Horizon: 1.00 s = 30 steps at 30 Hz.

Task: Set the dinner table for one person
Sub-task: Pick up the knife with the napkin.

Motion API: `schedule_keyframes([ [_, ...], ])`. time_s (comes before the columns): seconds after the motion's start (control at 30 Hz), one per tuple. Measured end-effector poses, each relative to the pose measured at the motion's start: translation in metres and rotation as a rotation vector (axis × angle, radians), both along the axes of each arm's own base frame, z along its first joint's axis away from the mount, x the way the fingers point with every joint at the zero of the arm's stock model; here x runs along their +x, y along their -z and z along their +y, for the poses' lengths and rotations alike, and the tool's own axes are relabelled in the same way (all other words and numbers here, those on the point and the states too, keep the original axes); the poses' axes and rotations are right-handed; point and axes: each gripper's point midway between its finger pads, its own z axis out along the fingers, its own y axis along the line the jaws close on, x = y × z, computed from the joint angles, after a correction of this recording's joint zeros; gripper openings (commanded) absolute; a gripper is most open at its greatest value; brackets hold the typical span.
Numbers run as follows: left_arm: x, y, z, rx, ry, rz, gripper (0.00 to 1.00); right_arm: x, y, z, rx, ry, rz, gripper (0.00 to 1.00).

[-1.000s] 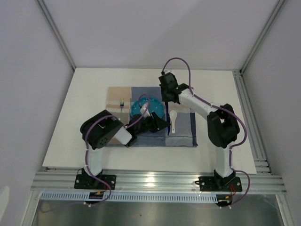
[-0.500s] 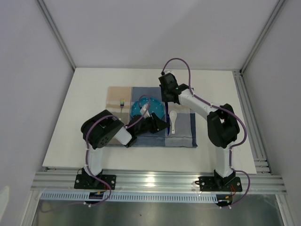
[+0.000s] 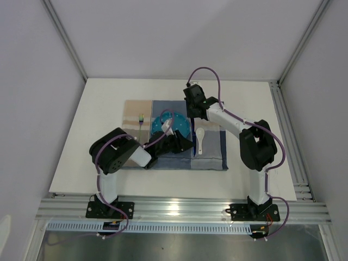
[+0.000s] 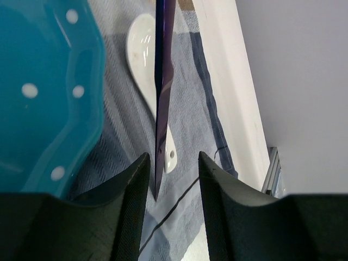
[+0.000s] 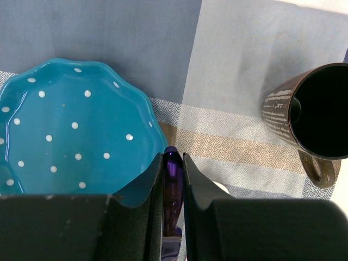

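White panels wall in the surface point(image 3: 98, 109), a plain white top edged by aluminium rails that spreads beneath both arms and carries everything on view. At its centre lies a checked placemat point(image 3: 209, 155) in blue and beige. A teal plate point(image 3: 161, 125) dotted with white sits on the cloth. A small fork point(image 3: 141, 118) lies just to its left and a white spoon point(image 3: 199, 138) just to its right, bowl toward the far side.

The right gripper point(image 5: 173, 155) hangs at the plate's far edge, its jaws pinching the handle of a purple knife point(image 4: 163, 54). The blade runs toward the near side between plate and spoon. It appears edge-on in the left wrist view, its tip beside the spoon's handle. Whether it rests on the cloth cannot be told.

The left gripper point(image 4: 172, 157) sits low at the plate's near edge, jaws spread to either side of the blade with a gap on each side. A brown mug point(image 5: 304, 109) stands upright on the placemat, to the right of the plate in the right wrist view, handle toward the bottom of that view.
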Motion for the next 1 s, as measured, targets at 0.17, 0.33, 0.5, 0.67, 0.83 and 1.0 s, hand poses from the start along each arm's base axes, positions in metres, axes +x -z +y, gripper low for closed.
schedule_keyframes([
  [0.17, 0.010, -0.005, -0.010, -0.001, 0.011, -0.018, 0.44, 0.000, 0.000, 0.000, 0.001, 0.000, 0.000, 0.00],
  [0.33, 0.012, 0.003, -0.014, 0.019, 0.027, 0.002, 0.43, -0.001, 0.000, 0.001, 0.001, -0.002, 0.000, 0.00],
  [0.5, 0.013, 0.005, -0.018, 0.034, 0.050, 0.009, 0.41, -0.001, 0.000, 0.002, 0.001, -0.004, 0.001, 0.00],
  [0.67, 0.014, 0.006, -0.022, 0.050, 0.069, 0.016, 0.24, -0.001, 0.000, 0.002, 0.001, -0.005, 0.001, 0.00],
  [0.83, 0.017, 0.014, -0.024, 0.084, 0.091, 0.037, 0.09, -0.002, 0.000, 0.001, -0.001, -0.005, 0.003, 0.00],
  [1.0, 0.018, 0.015, -0.027, 0.107, 0.108, 0.046, 0.01, -0.003, 0.000, 0.004, 0.004, -0.012, 0.009, 0.00],
])
